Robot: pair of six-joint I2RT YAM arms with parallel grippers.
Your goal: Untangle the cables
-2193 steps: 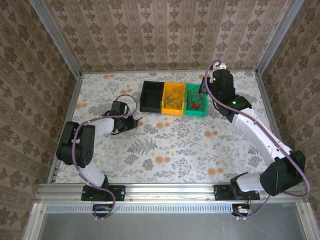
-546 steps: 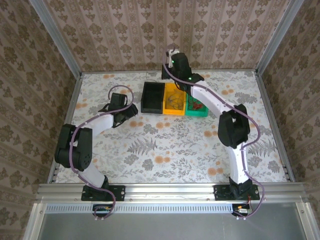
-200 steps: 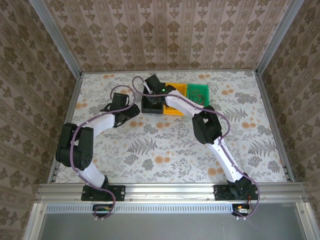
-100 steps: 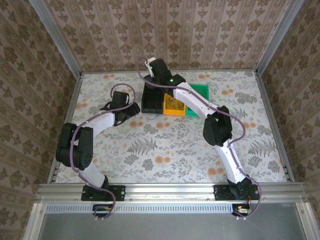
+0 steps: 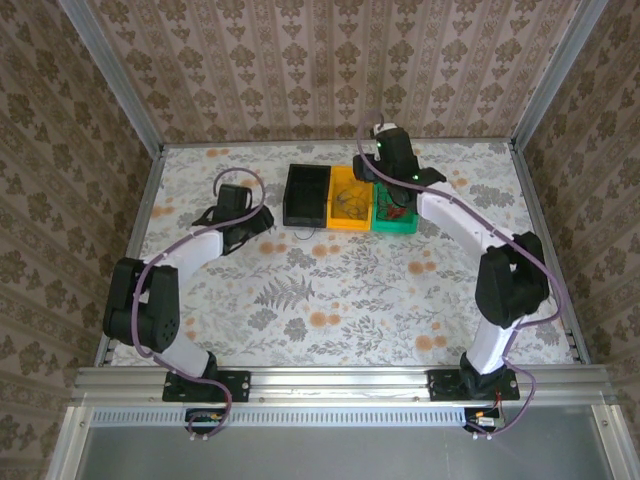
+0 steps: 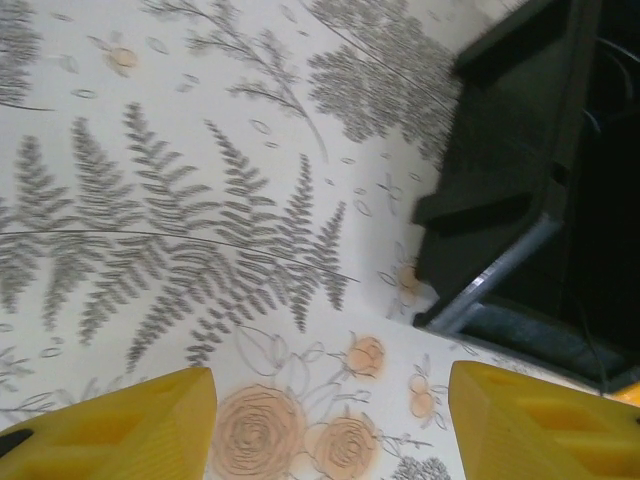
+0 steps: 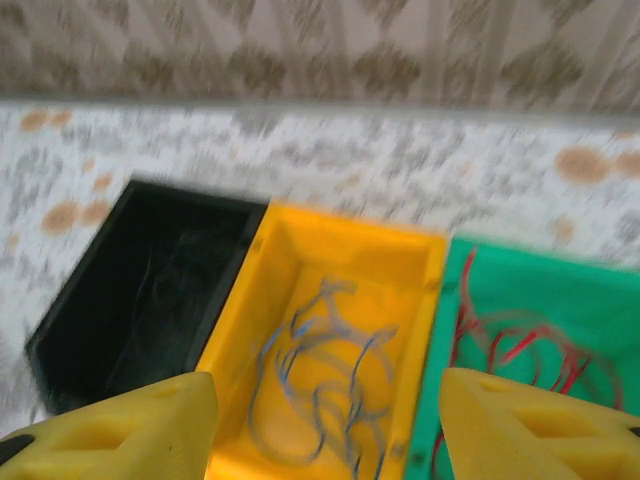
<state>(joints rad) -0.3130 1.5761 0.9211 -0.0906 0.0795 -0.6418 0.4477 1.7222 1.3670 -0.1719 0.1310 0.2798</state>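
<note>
Left claw [image 6: 325, 420] and right claw [image 7: 325, 415] agape.

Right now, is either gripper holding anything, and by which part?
Nothing is held. The left gripper is open over the table beside the black bin; the right gripper is open near the yellow bin, and the cables lie loose inside.
</note>
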